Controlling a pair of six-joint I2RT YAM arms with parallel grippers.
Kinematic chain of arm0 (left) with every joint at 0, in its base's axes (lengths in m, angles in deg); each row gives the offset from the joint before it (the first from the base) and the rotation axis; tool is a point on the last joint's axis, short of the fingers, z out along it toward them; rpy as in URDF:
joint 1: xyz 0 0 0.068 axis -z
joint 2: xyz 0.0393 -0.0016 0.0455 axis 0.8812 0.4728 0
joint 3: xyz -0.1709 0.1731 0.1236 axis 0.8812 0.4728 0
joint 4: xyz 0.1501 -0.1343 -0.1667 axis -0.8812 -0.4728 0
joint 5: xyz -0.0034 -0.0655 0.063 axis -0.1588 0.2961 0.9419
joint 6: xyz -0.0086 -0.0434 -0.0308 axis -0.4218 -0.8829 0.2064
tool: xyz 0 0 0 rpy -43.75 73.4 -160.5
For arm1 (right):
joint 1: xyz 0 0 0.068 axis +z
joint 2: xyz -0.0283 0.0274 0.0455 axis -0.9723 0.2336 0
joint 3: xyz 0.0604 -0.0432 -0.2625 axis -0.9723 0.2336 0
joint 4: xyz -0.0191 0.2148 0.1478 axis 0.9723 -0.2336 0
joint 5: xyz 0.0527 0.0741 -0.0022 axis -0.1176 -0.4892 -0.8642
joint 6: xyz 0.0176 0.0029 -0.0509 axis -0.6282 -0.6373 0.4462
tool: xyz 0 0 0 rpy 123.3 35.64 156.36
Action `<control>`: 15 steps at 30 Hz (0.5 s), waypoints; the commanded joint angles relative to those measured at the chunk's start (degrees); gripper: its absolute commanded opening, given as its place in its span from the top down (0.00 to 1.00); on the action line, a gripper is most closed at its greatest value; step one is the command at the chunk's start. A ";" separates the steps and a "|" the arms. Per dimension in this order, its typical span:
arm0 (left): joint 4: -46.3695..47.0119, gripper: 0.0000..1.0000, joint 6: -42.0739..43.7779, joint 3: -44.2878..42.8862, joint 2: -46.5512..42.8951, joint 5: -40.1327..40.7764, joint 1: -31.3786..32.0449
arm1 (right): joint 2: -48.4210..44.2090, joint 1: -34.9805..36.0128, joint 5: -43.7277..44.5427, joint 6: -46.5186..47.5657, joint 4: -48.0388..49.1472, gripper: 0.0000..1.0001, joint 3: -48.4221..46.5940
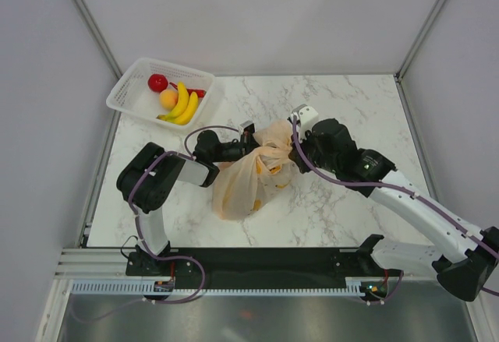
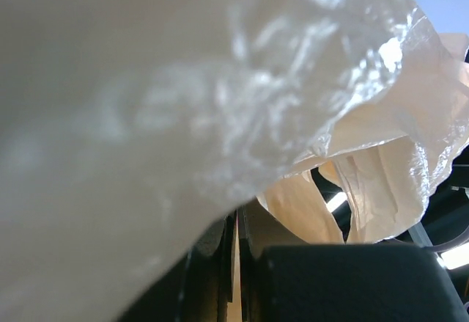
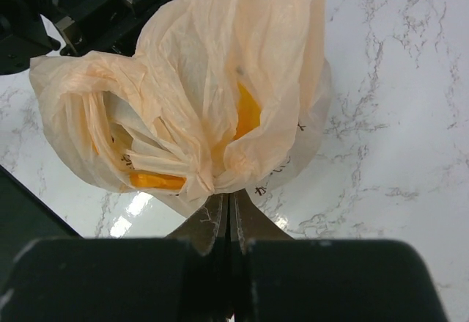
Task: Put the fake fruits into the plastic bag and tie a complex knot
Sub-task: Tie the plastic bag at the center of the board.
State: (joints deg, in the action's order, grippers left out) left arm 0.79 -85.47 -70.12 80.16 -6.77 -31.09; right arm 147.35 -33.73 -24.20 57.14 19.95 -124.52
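**Top view.** Plastic bag (image 1: 248,178) is held up above the table (image 1: 351,202), centre, between the two hands and well apart from the white basket (image 1: 123,83) at the far-left corner. Its long axis is running diagonally: one limp end is trailing toward the near-left, the other is bunching up toward the far-right. Left hand (image 1: 248,142) is meeting the bunched part from the left, right hand (image 1: 294,157) from the right. Red apple (image 1: 157,82), peach (image 1: 168,98), bananas (image 1: 184,104) and red chili (image 1: 198,93) are sitting in the basket. Yellow patches are showing through the bag film; cannot tell whether they are print or fruit.

**Left wrist.** Crinkled bag film (image 2: 220,116) is filling nearly the whole frame, blurred, draping down to the fingertips. Left hand (image 2: 236,223) is showing its fingers together, only a thin slit between them with a pale sliver in it, apparently pinching the film.

**Right wrist.** The bag (image 3: 220,80) is standing up away from the camera, its pleats converging downward to one point at the fingertips. Right hand (image 3: 229,203) is pressing its fingers together on that gathered film. Orange-yellow shapes are glowing through the plastic. Small dark print is showing low on the right side.
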 commanded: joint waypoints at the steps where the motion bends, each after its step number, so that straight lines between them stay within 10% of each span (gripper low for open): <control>1: 17.97 0.93 0.60 -1.40 -3.04 -1.42 0.33 | -0.05 -0.14 -4.62 -0.80 4.32 1.00 -1.63; 15: 17.97 0.92 0.69 -1.14 -3.57 -2.04 1.29 | 4.17 -0.49 -5.25 -1.85 6.69 1.00 -6.30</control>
State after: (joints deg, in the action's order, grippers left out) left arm 0.79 -85.47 -70.12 80.01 -7.03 -30.41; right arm 151.17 -33.97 -29.08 56.35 23.58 -129.46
